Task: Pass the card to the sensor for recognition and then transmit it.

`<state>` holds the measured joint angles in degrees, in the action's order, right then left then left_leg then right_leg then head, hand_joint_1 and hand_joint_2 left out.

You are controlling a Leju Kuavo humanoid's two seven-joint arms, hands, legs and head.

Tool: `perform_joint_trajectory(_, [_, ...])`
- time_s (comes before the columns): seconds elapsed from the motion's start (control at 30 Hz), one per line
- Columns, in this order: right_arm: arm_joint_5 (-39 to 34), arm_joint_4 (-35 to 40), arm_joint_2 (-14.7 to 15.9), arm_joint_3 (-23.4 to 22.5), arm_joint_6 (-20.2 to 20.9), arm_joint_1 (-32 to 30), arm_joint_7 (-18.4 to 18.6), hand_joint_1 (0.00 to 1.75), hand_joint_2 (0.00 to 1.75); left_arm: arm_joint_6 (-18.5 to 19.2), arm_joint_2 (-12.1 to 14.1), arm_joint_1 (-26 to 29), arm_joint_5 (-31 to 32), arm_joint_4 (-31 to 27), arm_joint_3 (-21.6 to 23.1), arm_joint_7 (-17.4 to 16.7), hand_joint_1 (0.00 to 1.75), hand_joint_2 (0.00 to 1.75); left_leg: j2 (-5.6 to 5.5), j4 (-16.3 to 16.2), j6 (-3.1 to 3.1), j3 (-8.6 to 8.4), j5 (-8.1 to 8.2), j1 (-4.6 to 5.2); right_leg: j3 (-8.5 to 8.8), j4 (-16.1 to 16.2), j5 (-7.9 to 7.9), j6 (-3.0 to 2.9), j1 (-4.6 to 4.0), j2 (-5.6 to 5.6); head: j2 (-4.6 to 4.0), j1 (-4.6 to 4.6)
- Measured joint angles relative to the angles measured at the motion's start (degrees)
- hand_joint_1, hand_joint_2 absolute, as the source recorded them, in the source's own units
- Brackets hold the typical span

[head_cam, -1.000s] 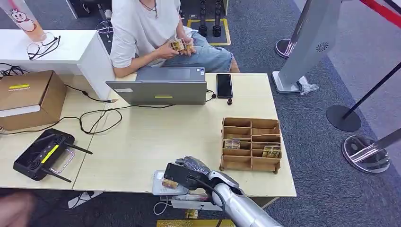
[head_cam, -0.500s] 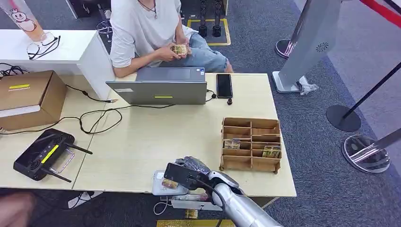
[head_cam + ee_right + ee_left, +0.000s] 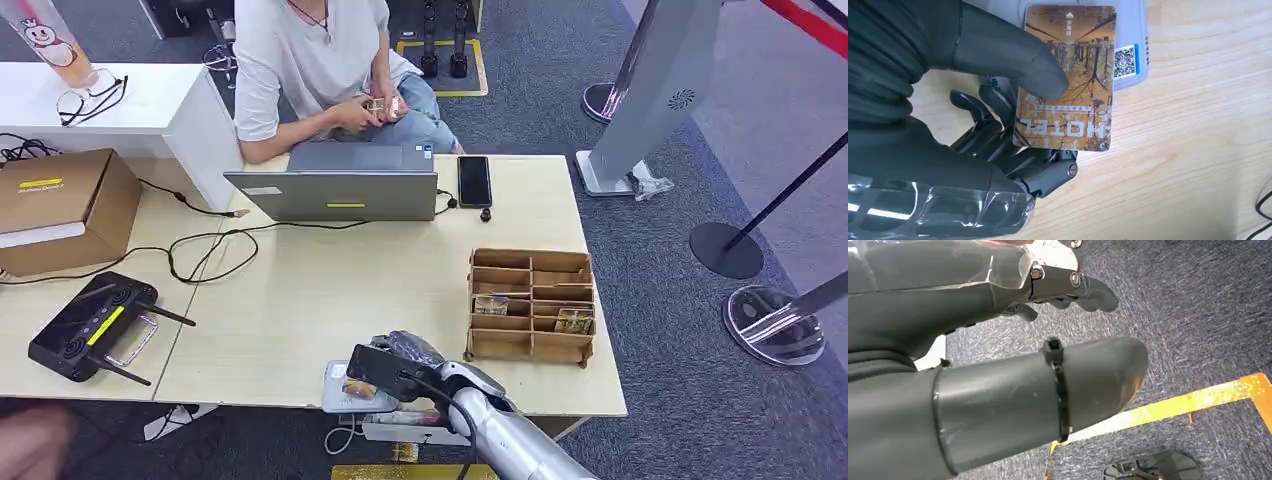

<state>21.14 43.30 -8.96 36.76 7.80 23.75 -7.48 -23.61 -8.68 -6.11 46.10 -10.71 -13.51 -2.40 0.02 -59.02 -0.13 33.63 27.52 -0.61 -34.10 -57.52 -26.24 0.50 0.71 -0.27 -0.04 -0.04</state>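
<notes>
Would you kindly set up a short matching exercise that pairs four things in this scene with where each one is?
Things:
1. card
2. phone
3. cardboard box
4. black controller

Places:
A. near left corner of the table
B. beside the laptop, far side
C. pinched in the right hand over the pale sensor
D. far left of the table

Pairs: 1-C, 2-B, 3-D, 4-A

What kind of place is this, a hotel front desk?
Probably a mock hotel check-in desk: the right hand holds a card printed HOTEL over a reader, beside a wooden card organizer and stanchions.
</notes>
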Motion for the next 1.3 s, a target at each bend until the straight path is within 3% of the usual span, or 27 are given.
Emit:
perform_joint_trajectory(0.1, [0.3,0.0,0.0,0.0,-0.2,0.0,0.1,1.75,1.75,0.0,0.0,0.0,0.0,0.0,0.0,0.0,0.0,0.0,0.0,0.0,0.0,0.0,0.0,0.0,0.0,0.0,0.0,0.0,0.0,0.0,0.0,0.0])
perform_joint_trajectory(0.13, [2.7,-0.1,0.0,0.3,-2.1,0.1,1.2,1.75,1.75,0.0,0.0,0.0,0.0,0.0,0.0,0.0,0.0,0.0,0.0,0.0,0.0,0.01,0.0,0.0,0.01,0.0,0.0,0.0,0.0,0.0,0.0,0.0])
perform_joint_trajectory(0.2, [12.6,-0.6,-0.2,2.6,-9.6,0.7,4.3,1.75,1.75,0.1,0.1,0.0,0.0,0.0,0.0,0.4,0.0,0.0,0.01,0.0,0.0,0.0,0.0,-0.01,0.01,0.0,0.0,0.0,0.0,0.01,0.0,0.02])
perform_joint_trajectory(0.27, [16.4,-1.3,-0.8,4.5,-12.2,1.4,4.9,1.75,1.75,0.2,0.2,0.0,0.0,0.0,0.0,0.8,0.0,0.0,0.04,0.0,0.0,-0.05,0.0,-0.02,0.01,0.0,0.01,-0.01,0.0,0.05,0.0,0.0])
perform_joint_trajectory(0.53, [18.8,-3.3,-1.9,7.1,-13.3,2.3,5.2,1.75,1.75,0.4,0.3,0.1,0.0,0.0,0.0,1.0,0.0,0.0,0.02,0.0,-0.01,-0.07,-0.01,-0.01,0.06,0.0,0.01,-0.02,-0.01,0.04,0.0,0.0])
perform_joint_trajectory(1.3, [18.8,-3.8,-2.4,7.6,-13.4,2.8,3.8,1.75,1.75,0.3,0.2,0.0,0.0,0.0,-0.2,0.0,0.0,0.0,0.03,0.0,-0.01,-0.11,-0.01,-0.01,0.08,0.0,0.01,-0.02,-0.01,0.04,0.0,0.0])
